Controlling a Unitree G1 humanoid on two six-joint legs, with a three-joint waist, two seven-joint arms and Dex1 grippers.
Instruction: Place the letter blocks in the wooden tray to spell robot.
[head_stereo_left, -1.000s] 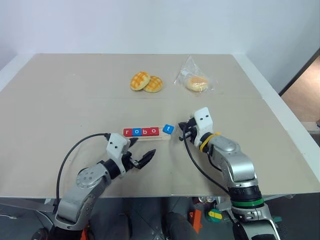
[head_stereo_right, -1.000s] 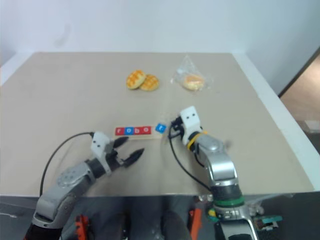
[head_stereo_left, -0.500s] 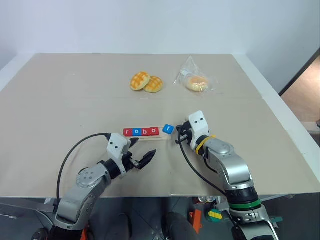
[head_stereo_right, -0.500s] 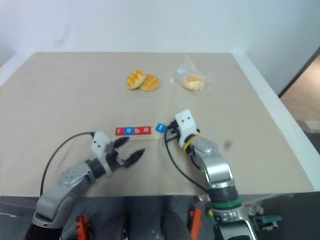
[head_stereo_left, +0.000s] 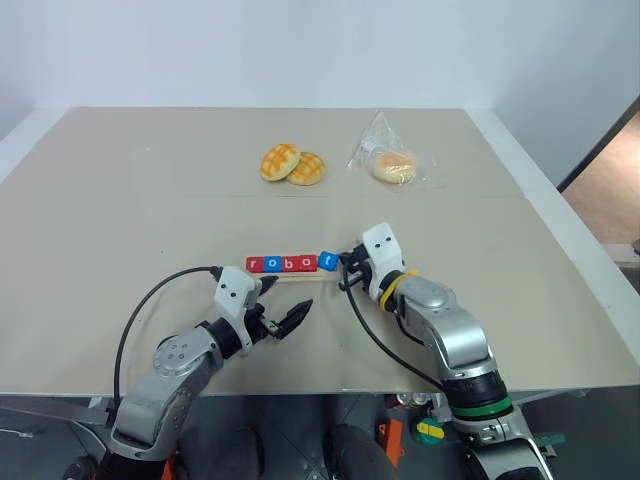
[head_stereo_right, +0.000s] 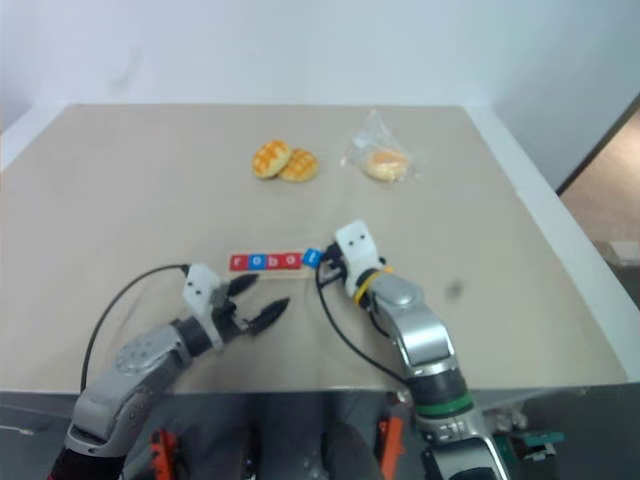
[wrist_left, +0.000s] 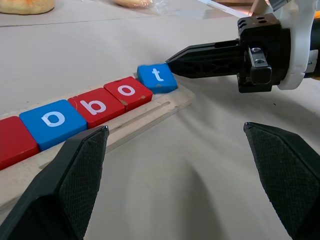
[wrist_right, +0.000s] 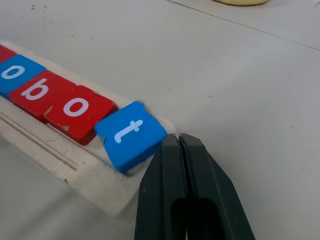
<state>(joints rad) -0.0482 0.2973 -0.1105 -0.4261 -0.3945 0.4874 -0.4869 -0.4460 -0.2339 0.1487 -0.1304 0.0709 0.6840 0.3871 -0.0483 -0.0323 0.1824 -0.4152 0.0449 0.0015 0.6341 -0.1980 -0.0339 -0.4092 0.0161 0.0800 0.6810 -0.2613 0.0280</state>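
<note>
The wooden tray (head_stereo_left: 291, 274) lies at the table's middle. It holds a row of letter blocks (head_stereo_left: 282, 264): red r, blue o, red b, red o. The blue t block (wrist_right: 131, 133) sits at the tray's right end beside the red o, turned slightly askew. My right gripper (wrist_right: 178, 140) is shut with nothing in it, and its tip touches the t block's right edge. My left gripper (head_stereo_left: 288, 298) stands open just in front of the tray, nothing between its fingers (wrist_left: 75, 175).
Two golden buns (head_stereo_left: 293, 164) lie at the back middle. A bun in a clear bag (head_stereo_left: 392, 164) lies at the back right. A black cable loops off my left wrist near the table's front edge (head_stereo_left: 300, 392).
My right gripper has moved left, still shut, and pushed the blue t block left up against the red o at the tray's end. The left arm has not moved.
</note>
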